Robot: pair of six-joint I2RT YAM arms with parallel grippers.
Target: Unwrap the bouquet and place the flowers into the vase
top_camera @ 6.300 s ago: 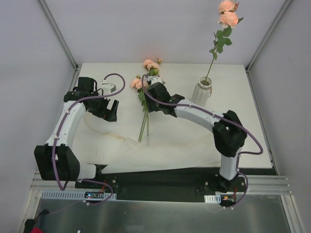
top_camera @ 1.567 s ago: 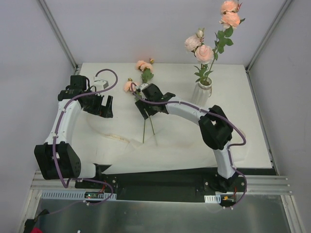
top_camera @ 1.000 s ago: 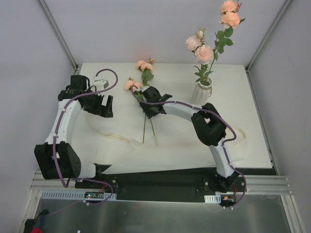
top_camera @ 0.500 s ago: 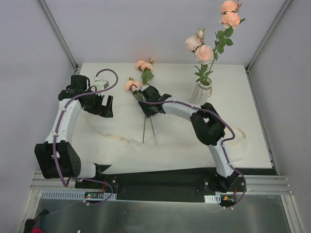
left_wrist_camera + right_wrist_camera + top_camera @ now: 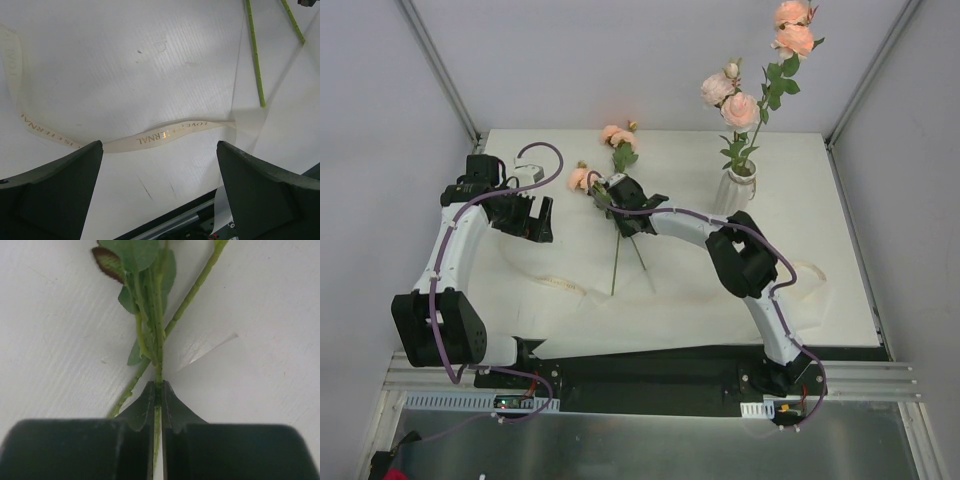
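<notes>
Right gripper (image 5: 157, 392) is clamped on 1 green stem (image 5: 158, 352), low over the white paper (image 5: 700, 290) mid-table. A 2nd stem (image 5: 195, 286) crosses just beside it. Left gripper (image 5: 159, 150) hangs with jaws spread wide above the ribbon (image 5: 165, 134). 2 flowers (image 5: 740, 105) stand in the vase (image 5: 735, 190), back right.

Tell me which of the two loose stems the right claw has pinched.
The upright leafy stem, running straight into the right claw, which is shut on it. The other stem crosses it at a slant and lies outside the claw.
</notes>
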